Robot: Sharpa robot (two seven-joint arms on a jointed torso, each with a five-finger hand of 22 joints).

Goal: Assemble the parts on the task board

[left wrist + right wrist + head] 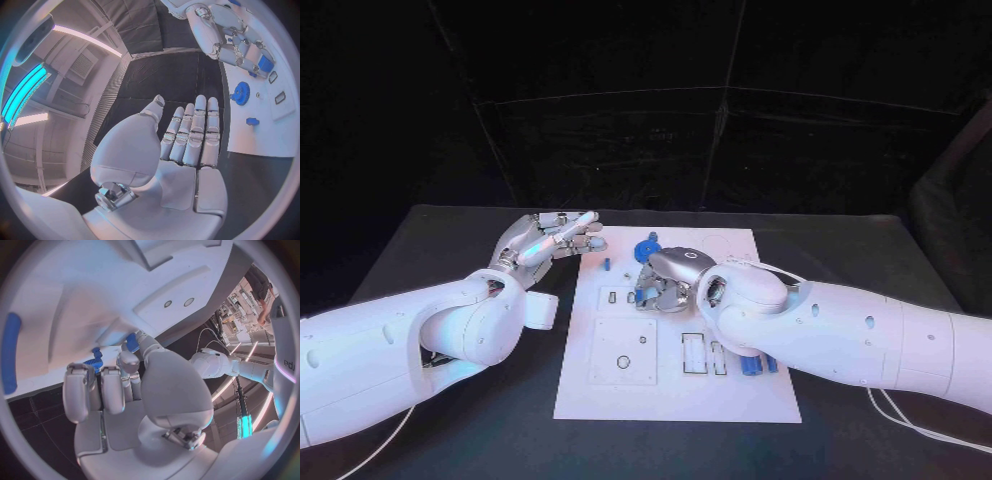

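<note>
The board [678, 395] is seen at the frame's centre on the counter [430, 240]. A gear [648, 247] stands near its top edge; blue parts [759, 364] lie at its right edge. The left hand [548, 240], upper left, is held flat, fingers together, empty. The right hand [672, 282] is curled over the board's middle; whether anything is held cannot be told.

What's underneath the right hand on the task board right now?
The right hand is held above the white task board, fingers curled over a small blue part. A blue gear stands just beyond it. The board directly under the palm is covered.
</note>
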